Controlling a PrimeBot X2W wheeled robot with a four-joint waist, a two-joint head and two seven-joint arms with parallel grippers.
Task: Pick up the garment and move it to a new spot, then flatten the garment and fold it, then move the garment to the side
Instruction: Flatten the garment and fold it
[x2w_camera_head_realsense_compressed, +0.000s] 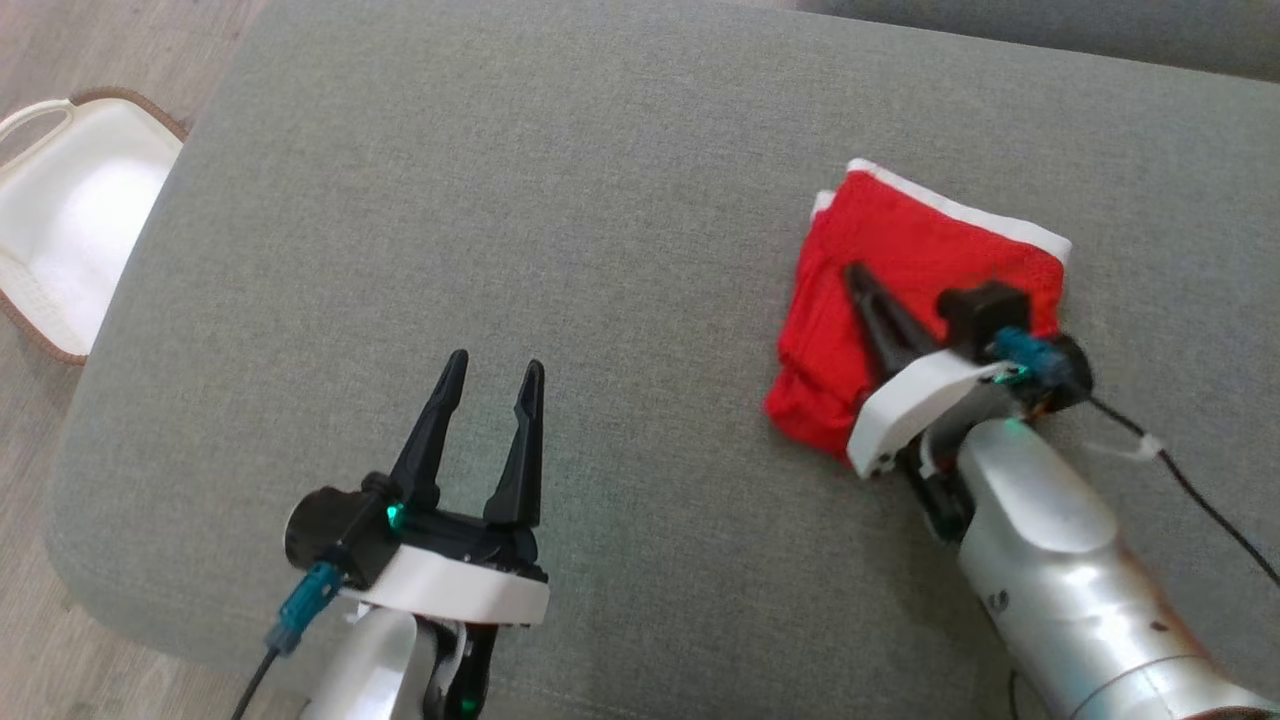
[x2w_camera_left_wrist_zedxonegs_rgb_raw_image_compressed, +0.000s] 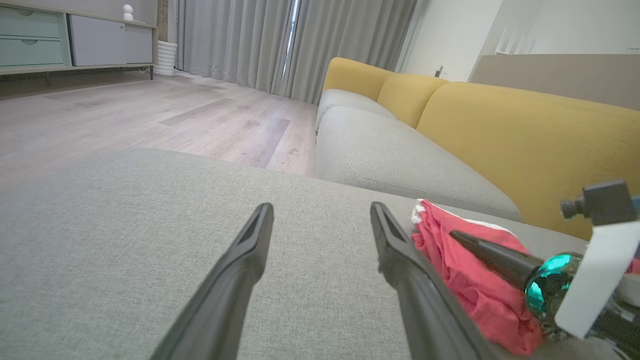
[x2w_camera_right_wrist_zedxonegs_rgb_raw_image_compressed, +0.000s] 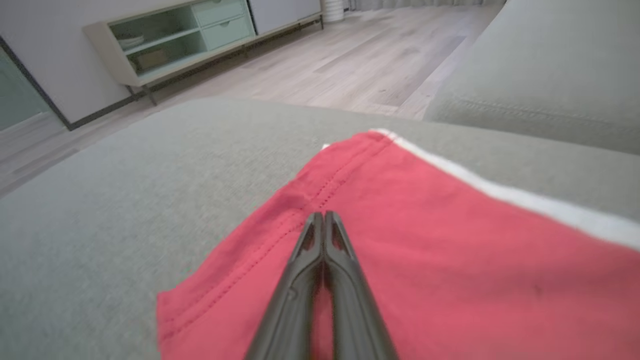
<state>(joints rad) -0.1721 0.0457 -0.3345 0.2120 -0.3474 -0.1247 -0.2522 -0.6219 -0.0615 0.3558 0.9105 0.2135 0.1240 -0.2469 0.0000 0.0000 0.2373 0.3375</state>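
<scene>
The garment (x2w_camera_head_realsense_compressed: 900, 250) is red with a white band, folded into a small packet at the right of the grey cushion (x2w_camera_head_realsense_compressed: 560, 200). My right gripper (x2w_camera_head_realsense_compressed: 853, 272) lies over it, fingers pressed together and shut. In the right wrist view its tips (x2w_camera_right_wrist_zedxonegs_rgb_raw_image_compressed: 324, 216) rest on the red garment (x2w_camera_right_wrist_zedxonegs_rgb_raw_image_compressed: 475, 270) with no cloth seen between them. My left gripper (x2w_camera_head_realsense_compressed: 495, 365) is open and hovers over bare cushion at the lower left, well apart from the garment. The left wrist view has the left gripper (x2w_camera_left_wrist_zedxonegs_rgb_raw_image_compressed: 322, 207) open, with the garment (x2w_camera_left_wrist_zedxonegs_rgb_raw_image_compressed: 465, 280) and the right gripper (x2w_camera_left_wrist_zedxonegs_rgb_raw_image_compressed: 452, 234) to its right.
A white basket (x2w_camera_head_realsense_compressed: 60, 200) with a brown rim stands on the wooden floor off the cushion's left edge. A black cable (x2w_camera_head_realsense_compressed: 1200, 500) trails from my right wrist. A yellow-backed sofa (x2w_camera_left_wrist_zedxonegs_rgb_raw_image_compressed: 525, 130) lies beyond the cushion, and a low cabinet (x2w_camera_right_wrist_zedxonegs_rgb_raw_image_compressed: 175, 40) stands by the far wall.
</scene>
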